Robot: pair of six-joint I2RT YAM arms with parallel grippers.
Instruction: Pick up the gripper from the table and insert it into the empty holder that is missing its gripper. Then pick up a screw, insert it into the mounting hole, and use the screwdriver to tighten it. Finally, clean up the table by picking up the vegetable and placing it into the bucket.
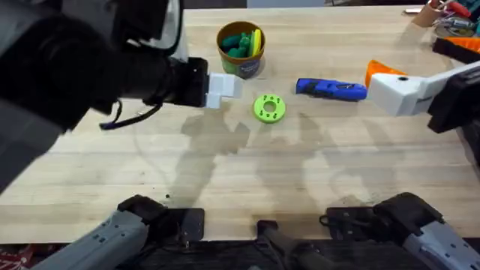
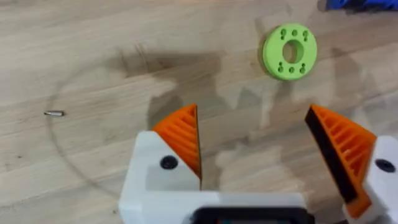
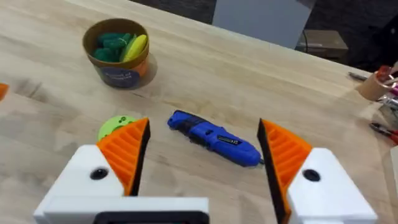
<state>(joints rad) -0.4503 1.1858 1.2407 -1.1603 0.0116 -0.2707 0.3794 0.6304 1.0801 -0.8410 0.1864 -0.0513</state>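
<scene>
Where disc lies, screwdriver beside; bucket possibly full.

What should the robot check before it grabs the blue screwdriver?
1. Right gripper open: ok, fingers wide apart.
2. Screwdriver free on the table: ok, nothing lies on it.
3. Right gripper lined up with it: ok, screwdriver sits between the fingers in the wrist view.
4. Left gripper out of the way: ok, open near the green disc.
5. Screw in its mounting hole: cannot tell; a small pin lies loose.
6. Vegetable already in bucket: ok, green pieces inside.
</scene>
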